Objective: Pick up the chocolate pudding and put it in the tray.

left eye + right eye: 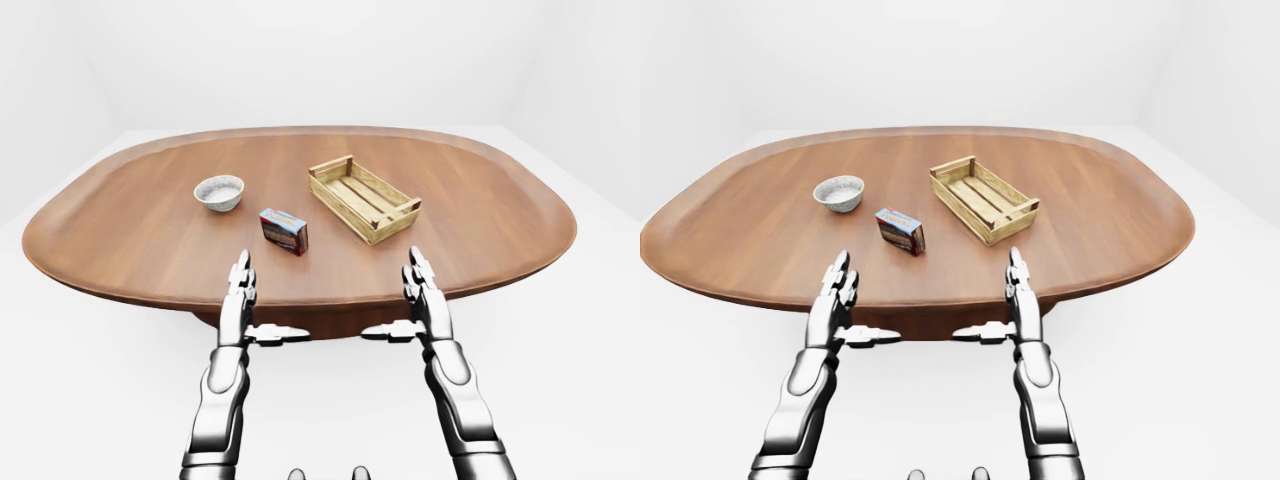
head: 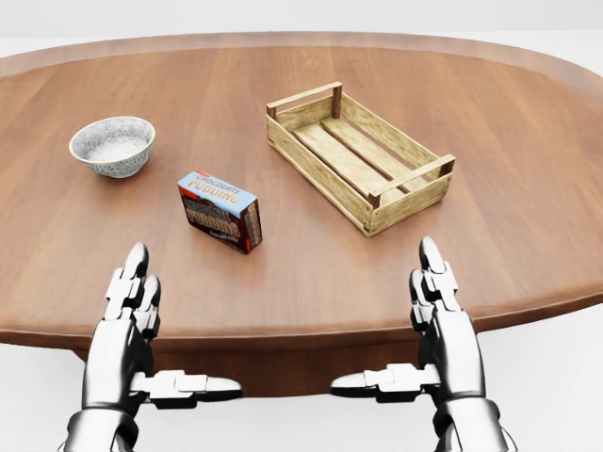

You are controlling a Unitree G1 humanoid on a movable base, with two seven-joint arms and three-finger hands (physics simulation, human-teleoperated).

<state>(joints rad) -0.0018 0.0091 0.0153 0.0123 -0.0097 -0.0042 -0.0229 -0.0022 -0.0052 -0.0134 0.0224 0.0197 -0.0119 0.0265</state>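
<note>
Bare simulated test room, not a real home or lab. White floor (image 1: 90,380) and plain white walls (image 1: 300,50) fill the frame edges, no furniture along them, no windows or doors in view. Only fixture: one large oval wooden worktop (image 1: 140,230) in the middle of the frame, on a dark central base. On it just a few props: small bowl (image 1: 219,192), slatted wooden crate (image 1: 363,198), small printed box (image 1: 284,230). Flat, even lighting and clean surfaces read as a render.
</note>
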